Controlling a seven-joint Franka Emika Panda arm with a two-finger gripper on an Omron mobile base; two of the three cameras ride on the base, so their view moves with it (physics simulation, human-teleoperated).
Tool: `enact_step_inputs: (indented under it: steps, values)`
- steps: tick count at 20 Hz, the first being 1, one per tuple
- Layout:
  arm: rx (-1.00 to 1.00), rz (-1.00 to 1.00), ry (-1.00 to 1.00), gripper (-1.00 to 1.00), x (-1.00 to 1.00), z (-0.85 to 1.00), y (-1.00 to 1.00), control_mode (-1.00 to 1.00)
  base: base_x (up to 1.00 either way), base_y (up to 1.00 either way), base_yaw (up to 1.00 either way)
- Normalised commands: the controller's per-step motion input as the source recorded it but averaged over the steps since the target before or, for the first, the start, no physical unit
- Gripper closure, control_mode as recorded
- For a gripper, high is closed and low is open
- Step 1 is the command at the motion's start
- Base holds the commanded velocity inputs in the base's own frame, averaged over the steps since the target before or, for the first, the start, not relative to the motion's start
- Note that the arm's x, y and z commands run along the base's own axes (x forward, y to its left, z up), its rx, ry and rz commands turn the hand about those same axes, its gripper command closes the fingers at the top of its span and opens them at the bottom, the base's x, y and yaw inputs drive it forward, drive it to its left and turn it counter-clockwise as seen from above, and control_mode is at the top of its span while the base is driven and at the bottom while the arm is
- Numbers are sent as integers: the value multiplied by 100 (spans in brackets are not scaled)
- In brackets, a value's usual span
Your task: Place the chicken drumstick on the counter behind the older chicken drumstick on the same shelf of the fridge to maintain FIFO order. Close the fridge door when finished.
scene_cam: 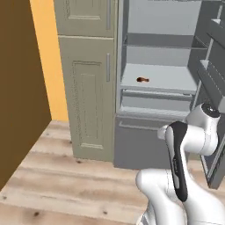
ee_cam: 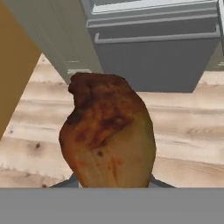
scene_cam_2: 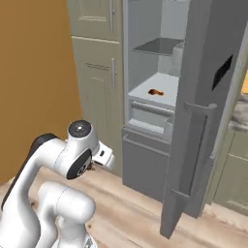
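Tall beige panelled cupboard doors [scene_cam: 90, 105] with slim vertical bar handles [scene_cam: 108, 67] stand against an orange wall [scene_cam: 49, 57] in a rendered kitchen, an upper cupboard door [scene_cam: 85, 16] set directly above the lower one. A dark brown panel [scene_cam: 19, 83] rises along the left side of the left base view. Underfoot runs a pale wood-plank floor [scene_cam: 70, 189], its boards streaked with grain and dotted with small dark knots. In the right base view, another beige cupboard front [scene_cam_2: 232, 169] sits at the far right, low beside the floor.
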Motion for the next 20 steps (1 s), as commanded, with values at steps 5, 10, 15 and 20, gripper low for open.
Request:
enact_step_inputs:
  steps: [5,10,15,20]
  values:
    - [0,0,0,100,0,0,0,100,100,52,-18]
    - [0,0,0,100,0,0,0,100,100,0,-7]
    - [0,0,0,100,0,0,0,100,93,-9,-14]
    - [0,0,0,100,0,0,0,100,70,-10,-23]
